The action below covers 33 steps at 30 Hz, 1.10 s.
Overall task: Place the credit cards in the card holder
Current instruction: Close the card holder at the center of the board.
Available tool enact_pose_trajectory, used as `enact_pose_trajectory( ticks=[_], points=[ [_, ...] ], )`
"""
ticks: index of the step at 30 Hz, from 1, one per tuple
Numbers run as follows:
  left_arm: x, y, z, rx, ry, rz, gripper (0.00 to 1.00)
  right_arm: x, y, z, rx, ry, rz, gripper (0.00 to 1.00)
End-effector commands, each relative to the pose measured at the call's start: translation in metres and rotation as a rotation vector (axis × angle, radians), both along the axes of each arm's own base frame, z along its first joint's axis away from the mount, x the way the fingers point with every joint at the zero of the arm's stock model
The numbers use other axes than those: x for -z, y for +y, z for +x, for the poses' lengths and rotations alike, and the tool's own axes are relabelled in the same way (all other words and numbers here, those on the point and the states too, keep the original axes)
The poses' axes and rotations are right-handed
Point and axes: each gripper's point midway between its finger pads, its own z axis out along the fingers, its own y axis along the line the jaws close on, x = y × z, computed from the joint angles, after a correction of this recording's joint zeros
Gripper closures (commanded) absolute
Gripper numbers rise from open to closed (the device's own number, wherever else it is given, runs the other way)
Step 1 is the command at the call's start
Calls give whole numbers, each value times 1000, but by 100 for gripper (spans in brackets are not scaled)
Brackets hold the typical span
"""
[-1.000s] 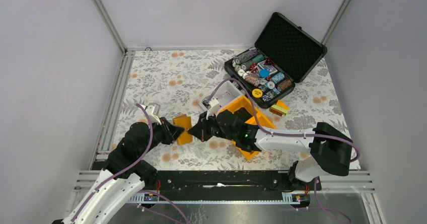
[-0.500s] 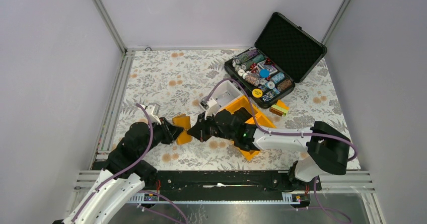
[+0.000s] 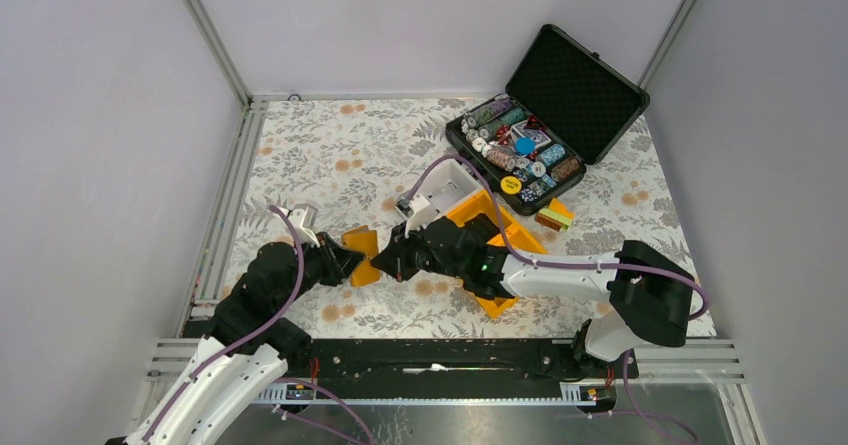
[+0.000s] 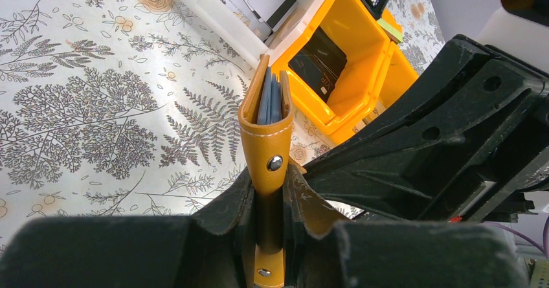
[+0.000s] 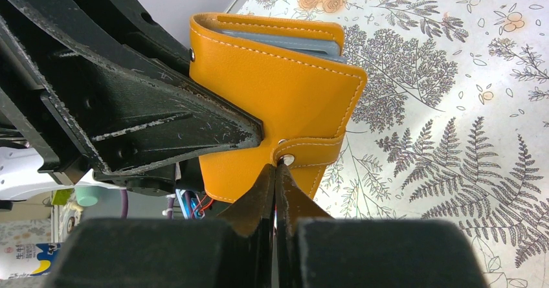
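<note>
Left claw [image 4: 268, 196] is pinching the small flat orange stitched folding card holder [image 4: 265, 129] by the middle of its folded side, one finger on each face. The card holder is folded shut and stands on edge, up off the floral-print tablecloth [image 3: 330, 155], between my two arms. Thin pale blue-grey layers [image 4: 270, 100] show in the top of the fold; I can't tell credit cards from pocket lining. An orange strap with a silver snap dot [image 4: 275, 163] wraps the near edge.

Right claw [image 5: 277, 171] is pressed together, tips right at the snap strap. I can't tell whether any strap is nipped between them.

Just right of the card holder is a big orange plastic compartment bin [image 4: 353, 74] with a flat black item inside. A white plastic tray [image 4: 217, 13] beside it holds flat pale rectangles. An open black hard case [image 3: 575, 90] of round poker chips sits far right, well apart.
</note>
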Motion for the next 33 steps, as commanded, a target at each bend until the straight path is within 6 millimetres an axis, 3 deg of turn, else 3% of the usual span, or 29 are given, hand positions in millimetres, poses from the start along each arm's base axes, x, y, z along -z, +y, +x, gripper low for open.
enact_pose_trajectory(
  ticks=[1, 26, 33],
  points=[
    [-35, -18, -1, 83, -92, -97, 100, -31, 7, 3, 23, -36, 88, 100],
    [-34, -21, -2, 98, -85, -99, 100, -52, 3, 17, 102, -78, 141, 100],
    [-32, -20, 0, 89, -83, -95, 100, -51, 9, 8, 32, -72, 135, 100]
  ],
)
